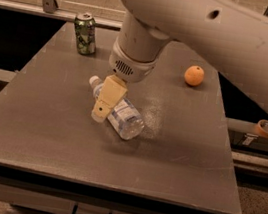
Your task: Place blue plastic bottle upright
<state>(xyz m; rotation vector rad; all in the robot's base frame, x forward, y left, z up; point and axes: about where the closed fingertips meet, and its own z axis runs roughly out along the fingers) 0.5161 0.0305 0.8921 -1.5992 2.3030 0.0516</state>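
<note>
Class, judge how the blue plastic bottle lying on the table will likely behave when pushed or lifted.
Lying on its round, ribbed side, the blue plastic bottle would probably roll if nudged. It looks clear and thin-walled, so likely light and squashable. The gripper is over it, nearer the cap.

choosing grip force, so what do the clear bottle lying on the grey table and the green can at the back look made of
Clear bluish ribbed bottle: looks like thin, glossy plastic, since it is see-through with moulded ribs and a white cap. Green drink can: probably painted metal, judging by the shiny silvery rim on top. The tan gripper sits over the bottle near its neck end.
</note>
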